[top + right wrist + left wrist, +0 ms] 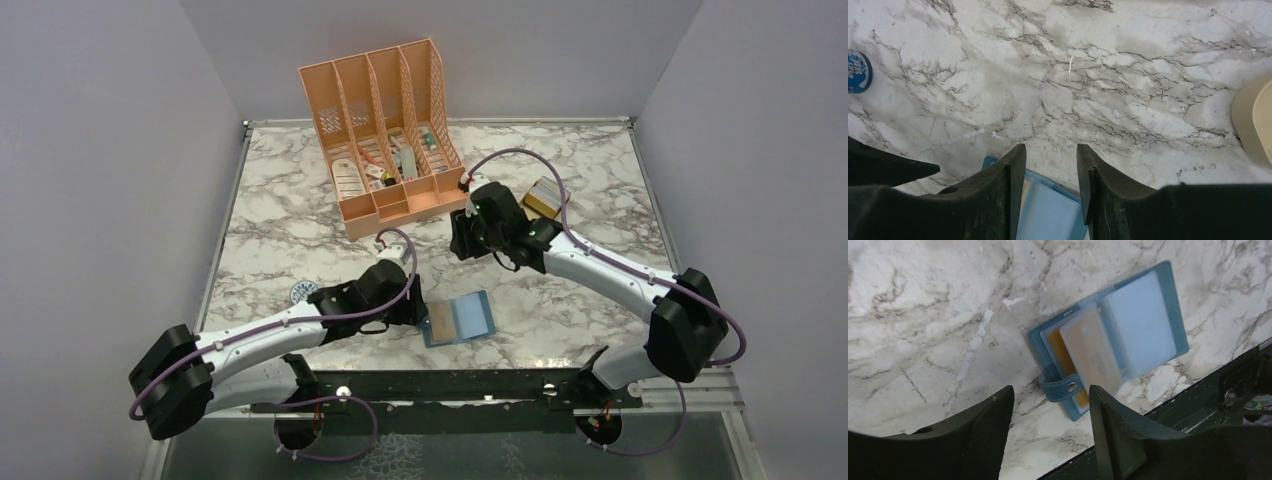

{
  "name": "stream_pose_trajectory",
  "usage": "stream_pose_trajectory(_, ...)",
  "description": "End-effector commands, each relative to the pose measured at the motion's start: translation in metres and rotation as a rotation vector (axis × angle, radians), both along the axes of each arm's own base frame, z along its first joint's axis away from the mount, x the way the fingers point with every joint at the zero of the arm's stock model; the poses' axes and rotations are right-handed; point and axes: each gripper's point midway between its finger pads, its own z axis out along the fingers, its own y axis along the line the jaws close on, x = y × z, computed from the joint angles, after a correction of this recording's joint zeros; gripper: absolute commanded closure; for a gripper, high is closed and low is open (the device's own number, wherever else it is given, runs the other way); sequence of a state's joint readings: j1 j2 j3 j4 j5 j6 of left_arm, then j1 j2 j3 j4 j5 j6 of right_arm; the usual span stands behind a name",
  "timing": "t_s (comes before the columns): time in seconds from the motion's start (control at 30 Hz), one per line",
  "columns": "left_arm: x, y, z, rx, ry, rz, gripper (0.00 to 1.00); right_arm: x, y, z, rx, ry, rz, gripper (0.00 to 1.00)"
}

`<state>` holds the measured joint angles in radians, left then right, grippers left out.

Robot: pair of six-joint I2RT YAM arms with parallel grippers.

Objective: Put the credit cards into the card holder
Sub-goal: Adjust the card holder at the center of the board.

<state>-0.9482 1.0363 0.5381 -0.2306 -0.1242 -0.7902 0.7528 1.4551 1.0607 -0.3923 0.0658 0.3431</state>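
Marble table carries a tall peach desk organizer at the back middle, its slots full of small items. A blue-and-white disc lies near the left edge, beside the left arm's wrist. At the right, behind the right arm, sits a gold box, partly crossed by a purple cable. In the right wrist view a tan tray shows at the right border.

The card holder lies open and flat close to the near edge of the table, just beside the black rail. Its clear sleeves hold credit cards, one tan and one yellow-orange beneath it; the snap tab sticks out toward the left gripper.

The left gripper sits low just left of the holder, jaws spread with nothing between them, the tab right in front of the gap. The right gripper hangs above the table between the organizer and the holder, jaws apart and empty, a corner of the holder showing under it.

Bare marble lies open on the left half and between organizer and holder; walls close in on three sides.
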Motion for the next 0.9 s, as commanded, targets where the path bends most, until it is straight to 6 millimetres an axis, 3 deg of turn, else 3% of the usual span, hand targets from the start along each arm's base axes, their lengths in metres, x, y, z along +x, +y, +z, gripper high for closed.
stream_pose_trajectory(0.0, -0.015, -0.009, -0.019, -0.021, 0.106, -0.039, 0.42, -0.006, -0.001, -0.009, -0.002, 0.023, 0.014, 0.57)
stream_pose_trajectory(0.33, -0.016, 0.002, -0.051, 0.097, 0.175, 0.007, 0.43, -0.034, -0.002, -0.021, 0.069, 0.095, 0.053, 0.57)
stream_pose_trajectory(0.53, -0.018, 0.012, -0.060, 0.140, 0.202, 0.046, 0.44, -0.039, -0.009, -0.019, 0.069, 0.084, 0.039, 0.57)
stream_pose_trajectory(0.67, -0.015, 0.016, -0.053, 0.130, 0.177, 0.075, 0.45, -0.034, -0.016, -0.017, 0.047, 0.059, 0.013, 0.57)
stream_pose_trajectory(0.87, -0.010, 0.032, -0.046, 0.157, 0.133, 0.135, 0.45, -0.011, -0.033, -0.009, -0.082, -0.009, -0.066, 0.57)
